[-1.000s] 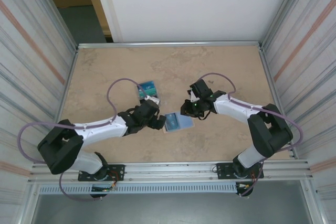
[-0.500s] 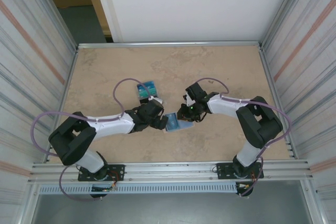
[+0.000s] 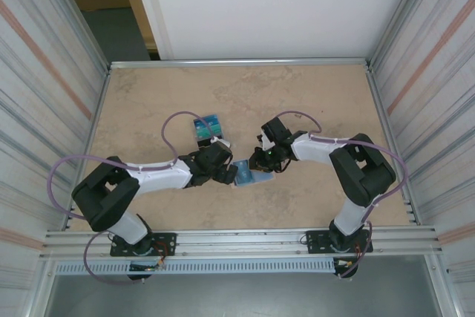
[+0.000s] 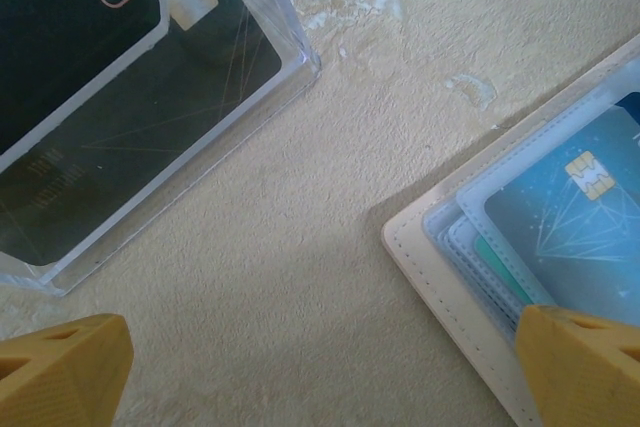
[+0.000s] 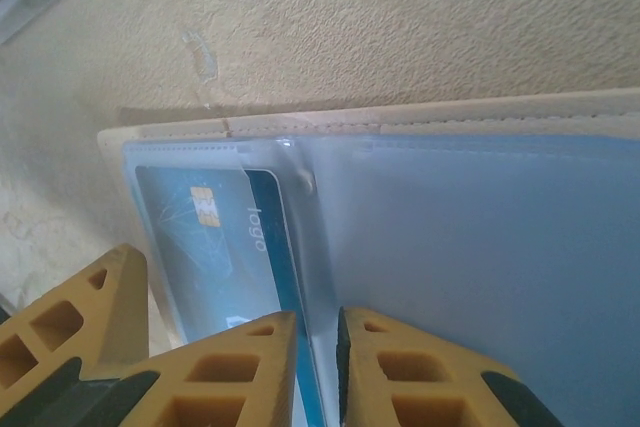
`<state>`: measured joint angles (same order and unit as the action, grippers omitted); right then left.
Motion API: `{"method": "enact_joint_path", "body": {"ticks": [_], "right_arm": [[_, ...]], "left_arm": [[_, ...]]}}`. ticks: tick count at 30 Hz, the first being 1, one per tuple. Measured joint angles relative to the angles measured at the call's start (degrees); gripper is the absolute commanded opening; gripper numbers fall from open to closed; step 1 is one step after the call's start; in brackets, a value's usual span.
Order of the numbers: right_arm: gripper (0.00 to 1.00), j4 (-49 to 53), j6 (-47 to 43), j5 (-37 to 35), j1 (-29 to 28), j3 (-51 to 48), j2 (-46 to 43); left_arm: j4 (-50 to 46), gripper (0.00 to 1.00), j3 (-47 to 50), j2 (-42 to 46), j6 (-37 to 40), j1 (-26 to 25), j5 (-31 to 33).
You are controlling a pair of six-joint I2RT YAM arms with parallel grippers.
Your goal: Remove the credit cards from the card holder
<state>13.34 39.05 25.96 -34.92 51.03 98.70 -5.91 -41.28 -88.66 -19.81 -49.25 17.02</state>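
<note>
honestly the holder (image 3: 249,174) sits open on the table (image 3: 312,94) between the left gripper (image 4: 320,372), spread wide, and the right gripper (image 5: 337,367), pinched narrow on its floppy sleeve (image 5: 450,247), so i'd grab the stiff, slick card (image 5: 205,247) by its edge.

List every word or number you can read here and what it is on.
"logo": on the blue card in the card holder's clear pocket.
"VIP": on the dark card inside the clear case.
"926": same dark card, cut off by the picture edge, so possibly incomplete.
Faint print lower on the dark card: too blurred to read.
</note>
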Motion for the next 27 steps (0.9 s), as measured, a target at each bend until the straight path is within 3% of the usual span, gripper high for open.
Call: {"method": "enact_joint_path", "body": {"ticks": [14, 27], "right_arm": [[0.15, -3.52, 1.46, 2.84, 0.00, -0.37, 1.46], [0.12, -13.90, 6.34, 9.20, 1.60, -6.62, 0.50]], "left_arm": [[-2.05, 0.99, -1.70, -2.01, -0.20, -0.02, 0.68], [-4.85, 0.99, -2.67, -2.12, -0.17, -0.87, 2.78]]}}
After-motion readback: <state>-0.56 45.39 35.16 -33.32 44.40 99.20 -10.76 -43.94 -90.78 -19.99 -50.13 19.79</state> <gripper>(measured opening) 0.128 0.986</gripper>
